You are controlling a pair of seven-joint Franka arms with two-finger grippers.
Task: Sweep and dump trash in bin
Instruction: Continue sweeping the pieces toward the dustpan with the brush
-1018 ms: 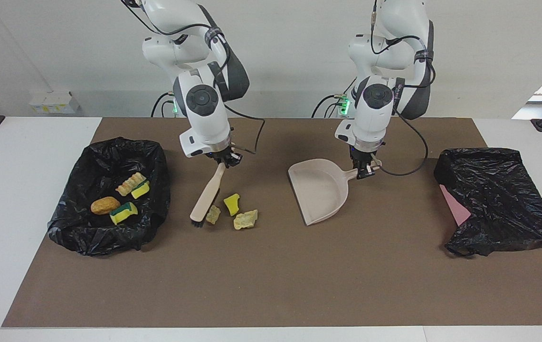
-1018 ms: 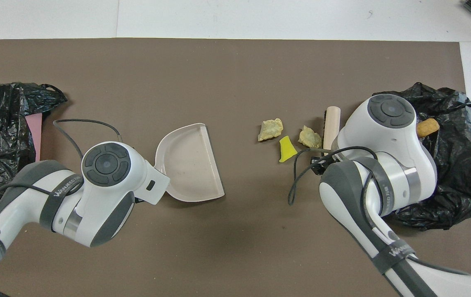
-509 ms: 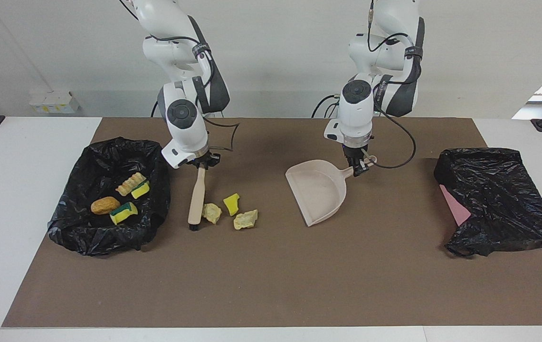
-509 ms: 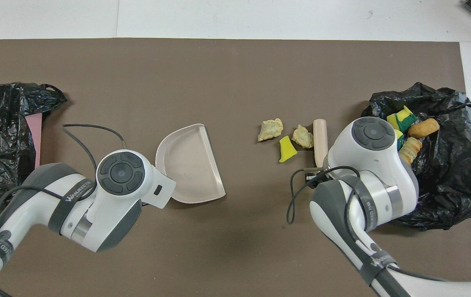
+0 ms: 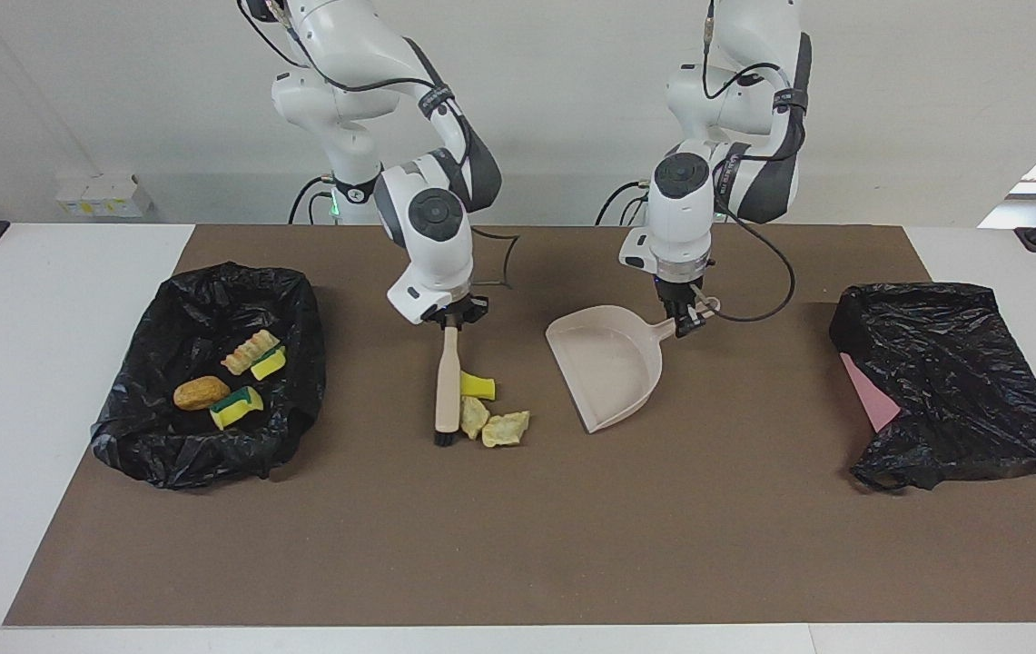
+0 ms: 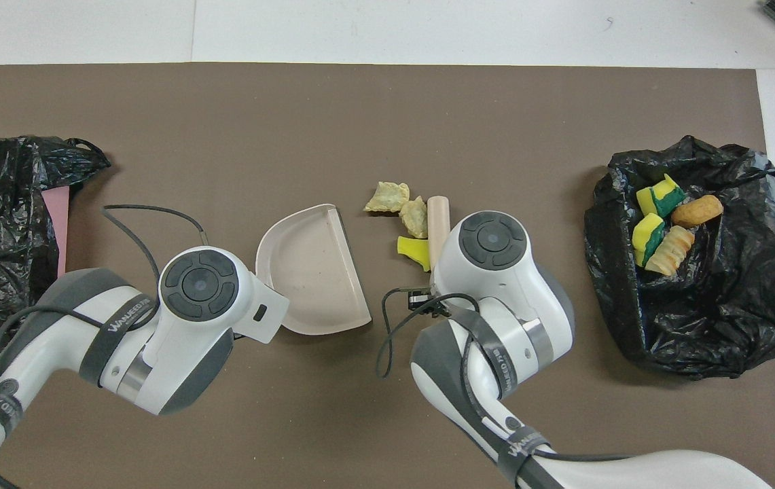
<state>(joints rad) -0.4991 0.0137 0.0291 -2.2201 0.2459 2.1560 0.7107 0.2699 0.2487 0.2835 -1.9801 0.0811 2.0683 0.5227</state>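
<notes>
Near the middle of the facing view, my right gripper (image 5: 450, 318) is clamped on the brush (image 5: 447, 389), whose bristle end rests on the mat with three loose scraps (image 5: 488, 411) bunched against it. My left gripper (image 5: 689, 320) is clamped on the handle of the dustpan (image 5: 606, 361), just right of them with nothing in it. Four scraps (image 5: 231, 381) already lie in the black-lined bin (image 5: 163, 436) at left, so I judge the job just past half done: three remain to sweep in and dump.
</notes>
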